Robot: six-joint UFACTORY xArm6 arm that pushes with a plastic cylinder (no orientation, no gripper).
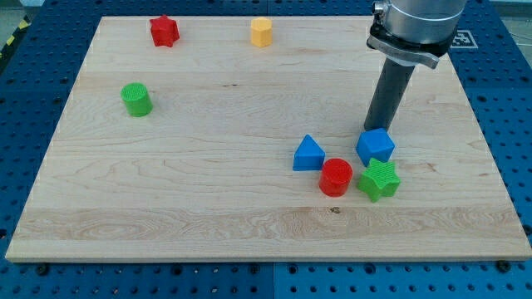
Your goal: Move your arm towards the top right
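Seven blocks [335, 177], one board [208, 166]

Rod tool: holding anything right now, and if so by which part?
Nothing is held. My tip has no jaws; it stands right behind the blue cube, at its top edge in the view. Contact cannot be told.

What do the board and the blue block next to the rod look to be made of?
The board looks like pale, matte unfinished wood, going by its grain lines. The blue block, just below my tip, seems to be matte plastic with faint ridges, possibly 3D-printed.
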